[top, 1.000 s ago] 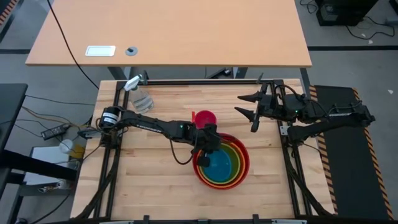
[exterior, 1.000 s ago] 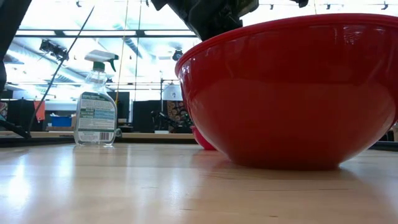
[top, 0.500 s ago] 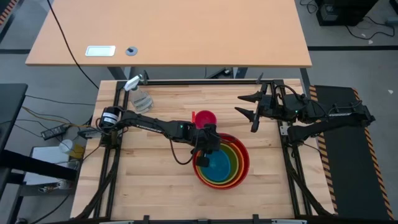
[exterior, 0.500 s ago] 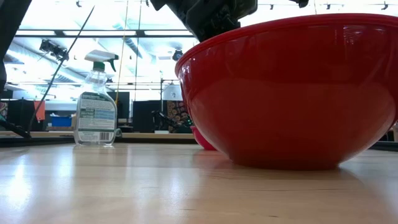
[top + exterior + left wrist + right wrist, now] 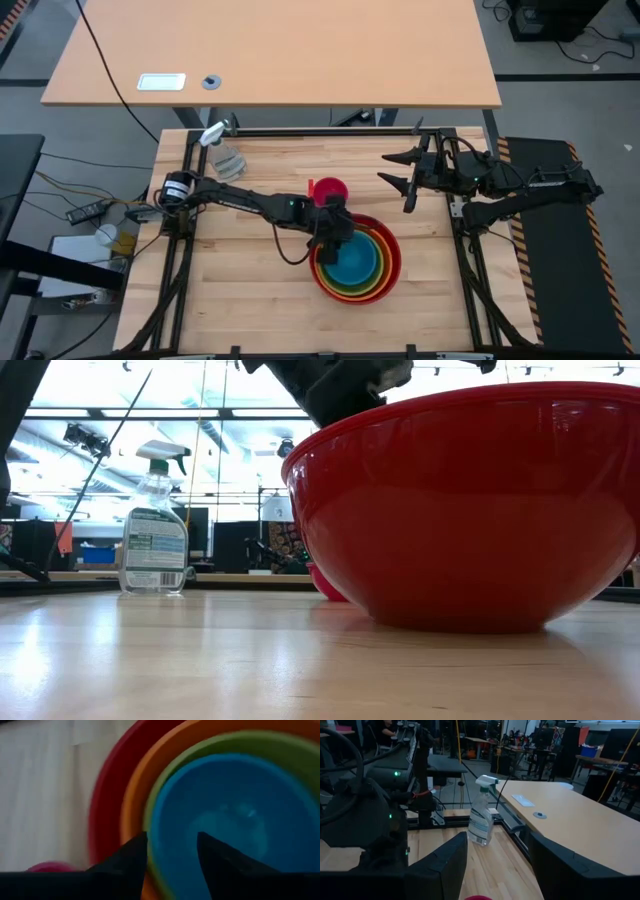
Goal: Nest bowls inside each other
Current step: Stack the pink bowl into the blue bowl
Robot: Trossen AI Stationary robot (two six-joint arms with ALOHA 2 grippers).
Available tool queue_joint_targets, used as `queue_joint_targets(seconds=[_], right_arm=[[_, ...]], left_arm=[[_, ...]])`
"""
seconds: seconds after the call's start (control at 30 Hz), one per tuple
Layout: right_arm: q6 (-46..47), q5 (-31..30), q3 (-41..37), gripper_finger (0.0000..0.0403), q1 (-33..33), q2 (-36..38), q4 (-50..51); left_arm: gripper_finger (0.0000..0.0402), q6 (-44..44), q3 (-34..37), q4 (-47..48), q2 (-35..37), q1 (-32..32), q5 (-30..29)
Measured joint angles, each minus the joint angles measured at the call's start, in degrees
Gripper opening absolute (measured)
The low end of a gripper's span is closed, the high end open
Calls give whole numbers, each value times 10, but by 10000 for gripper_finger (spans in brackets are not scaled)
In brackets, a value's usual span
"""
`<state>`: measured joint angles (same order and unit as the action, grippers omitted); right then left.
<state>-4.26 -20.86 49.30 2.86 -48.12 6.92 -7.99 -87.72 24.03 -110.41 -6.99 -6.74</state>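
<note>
Four bowls sit nested on the table: red (image 5: 392, 262) outermost, then orange (image 5: 135, 785), lime green (image 5: 165, 775), and blue (image 5: 352, 265) innermost. In the low view the red bowl (image 5: 470, 510) fills the foreground. The small pink bowl (image 5: 328, 190) stands alone on its base just beyond the stack. My left gripper (image 5: 335, 240) hangs over the stack's far-left rim, slanting down, open, one finger outside the blue bowl's rim and one inside (image 5: 172, 837). My right gripper (image 5: 395, 170) waits open, raised at the table's far right. My left gripper's fingers (image 5: 132, 855) stand on either side of the blue bowl's rim (image 5: 152, 832), coming from above at a slant from the table's left. Whether either finger touches the rim, I cannot tell. The blue bowl rests in the green one.
A clear spray bottle (image 5: 222, 152) stands upright at the table's far left corner. Bare wood lies left of the stack and along the near edge. A light desk (image 5: 270, 50) stands beyond the table's far edge.
The blue bowl now shows wider and rounder inside the green bowl than a second ago. Both arms have stayed in place.
</note>
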Motion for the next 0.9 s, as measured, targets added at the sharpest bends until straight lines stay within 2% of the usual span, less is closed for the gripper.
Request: queue_joint_targets(seconds=[0.13, 0.2, 0.33, 0.67, 0.9], right_arm=[[11, -1, 0, 215, 0, 0, 13], [19, -3, 0, 215, 0, -2, 23], [34, -3, 0, 215, -1, -23, 43], [38, -5, 0, 215, -1, -72, 23], [37, 0, 0, 215, -24, -119, 13]], left_arm=[[170, -28, 0, 41, 3, -10, -49], [165, -37, 2, 71, 3, -16, -57], [155, -43, 43, 54, 16, -21, -58], [148, -17, 174, -83, 162, -20, -74], [148, 18, 343, -254, 274, -15, -87]])
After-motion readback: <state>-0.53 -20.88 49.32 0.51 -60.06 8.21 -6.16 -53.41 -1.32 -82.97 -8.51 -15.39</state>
